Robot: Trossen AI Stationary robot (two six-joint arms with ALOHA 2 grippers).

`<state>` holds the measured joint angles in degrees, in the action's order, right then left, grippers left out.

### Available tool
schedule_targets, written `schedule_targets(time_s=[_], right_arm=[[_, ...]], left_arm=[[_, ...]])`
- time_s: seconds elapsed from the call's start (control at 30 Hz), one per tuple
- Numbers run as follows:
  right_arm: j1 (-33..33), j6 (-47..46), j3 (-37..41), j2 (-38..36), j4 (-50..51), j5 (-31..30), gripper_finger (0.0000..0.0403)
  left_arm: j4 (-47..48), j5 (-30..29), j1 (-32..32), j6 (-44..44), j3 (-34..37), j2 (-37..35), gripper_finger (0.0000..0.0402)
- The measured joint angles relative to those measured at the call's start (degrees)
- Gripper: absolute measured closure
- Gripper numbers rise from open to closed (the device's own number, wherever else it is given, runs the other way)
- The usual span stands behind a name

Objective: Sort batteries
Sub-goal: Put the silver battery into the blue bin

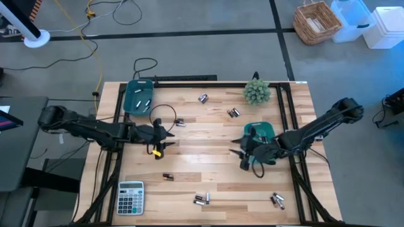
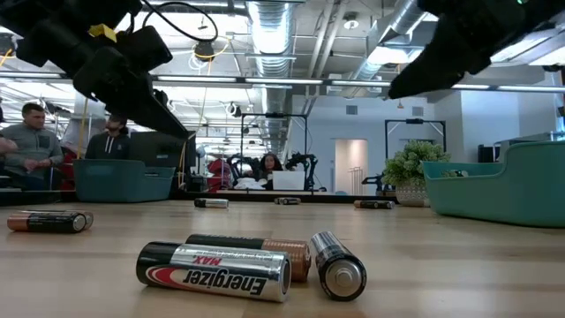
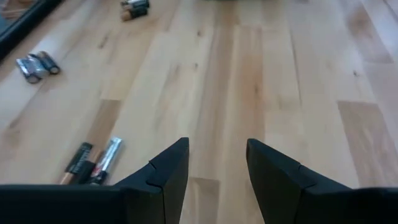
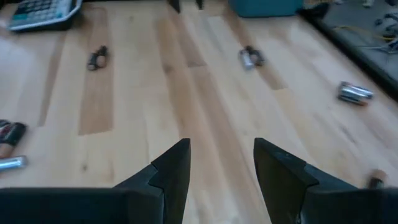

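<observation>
Sorting is barely begun, by my reading. Most batteries (image 1: 201,199) are still lying loose on the table (image 1: 208,120): three near the far edge, a pair by the plant (image 1: 256,92), three near the left gripper (image 1: 158,144), a dark pair mid-table toward the calculator (image 1: 130,197), a cluster at the near edge and another pair at the near right corner.

Containers: I am seeing two teal bins. The left bin (image 1: 139,96), at the far left corner, is holding three or so pale batteries. The right bin (image 1: 259,130) is sitting just behind the right gripper (image 1: 240,153); I cannot tell what is in it, as the arm is covering much of it.

Left gripper: hovering over bare wood mid-table, fingers apart, nothing between them. Right gripper: also hovering over bare wood, fingers apart, empty.

Left to do, I am judging: nearly every battery still needs picking and binning by size.
</observation>
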<state>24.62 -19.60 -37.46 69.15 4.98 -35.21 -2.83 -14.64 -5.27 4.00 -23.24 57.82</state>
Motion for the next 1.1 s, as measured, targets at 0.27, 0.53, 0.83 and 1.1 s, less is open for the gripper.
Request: schedule_targets(time_s=[0.27,0.53,0.83,1.1], right_arm=[[0.44,0.18,-6.06,11.49,-0.99,5.41,0.0214],[0.21,1.02,-13.76,22.64,-0.75,17.75,0.0206],[3.24,13.97,-26.1,34.48,4.27,24.86,0.016],[7.04,28.58,-38.89,41.76,16.36,27.83,0.0158]], left_arm=[[-2.07,-0.93,-1.32,-0.26,0.02,1.42,0.0247],[-3.26,-1.07,-1.32,-0.3,0.02,1.42,0.0247],[-4.68,-1.11,-1.3,0.85,0.02,1.42,0.0247],[-4.31,-1.11,-1.32,3.32,0.02,1.42,0.0247]])
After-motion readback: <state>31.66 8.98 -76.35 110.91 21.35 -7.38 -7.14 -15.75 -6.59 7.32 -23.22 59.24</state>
